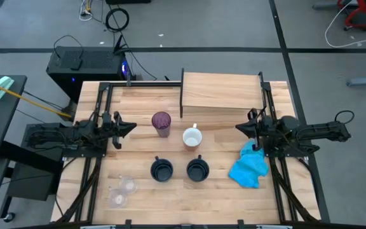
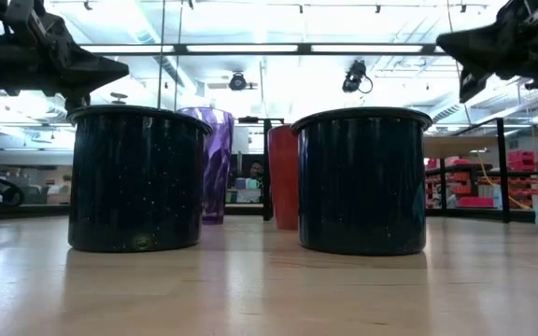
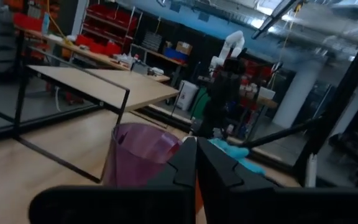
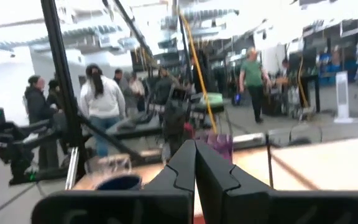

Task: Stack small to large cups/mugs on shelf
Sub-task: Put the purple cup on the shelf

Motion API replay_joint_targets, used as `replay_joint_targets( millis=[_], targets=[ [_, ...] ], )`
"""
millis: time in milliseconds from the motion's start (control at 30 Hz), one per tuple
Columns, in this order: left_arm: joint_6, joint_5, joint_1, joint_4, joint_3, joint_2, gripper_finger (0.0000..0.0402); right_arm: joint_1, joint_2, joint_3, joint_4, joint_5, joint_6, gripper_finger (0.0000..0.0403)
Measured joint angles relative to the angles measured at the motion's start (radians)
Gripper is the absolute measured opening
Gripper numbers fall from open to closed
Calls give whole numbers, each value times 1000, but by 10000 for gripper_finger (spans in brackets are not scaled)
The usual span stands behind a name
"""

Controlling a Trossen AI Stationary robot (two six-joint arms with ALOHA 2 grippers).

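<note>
On the slatted tabletop stand a purple tumbler (image 1: 161, 123), an orange mug with a white inside (image 1: 192, 137), two dark navy mugs (image 1: 161, 170) (image 1: 197, 169) and two clear plastic cups (image 1: 127, 185) (image 1: 117, 198) near the front left. The shelf (image 1: 221, 93) stands at the far edge on black uprights. My left gripper (image 1: 132, 126) hovers shut at the left side, level, pointing toward the tumbler (image 3: 143, 152). My right gripper (image 1: 239, 127) hovers shut at the right side, pointing toward the orange mug. Neither holds anything.
A bright blue cloth (image 1: 250, 168) lies crumpled at the right, under my right arm. Black frame rails (image 1: 103, 102) run along both sides of the table. Several people stand in the room beyond, seen in the right wrist view.
</note>
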Motion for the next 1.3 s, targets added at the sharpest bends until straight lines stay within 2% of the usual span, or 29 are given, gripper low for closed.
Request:
replay_joint_targets(
  millis=[167, 433, 600, 800, 1033, 1300],
  targets=[
    [46, 1, 0, -19, 49, 34, 9, 0, 0, 0, 28, 63, -20, 16],
    [61, 1, 0, -60, 120, 181, 10, 0, 3, 10, 15, 124, -28, 16],
    [41, 0, 1, -86, 172, 288, 10, 0, 4, 75, -141, 133, -28, 16],
    [-45, -3, 51, -227, 295, 428, 12, 0, 9, 160, -299, 157, -6, 16],
    [-90, 29, 123, -442, 491, 583, 54, 0, 34, 167, -315, 155, -3, 16],
    [-88, 67, 157, -577, 674, 744, 103, 0, 76, 167, -314, 154, -3, 16]
  ],
)
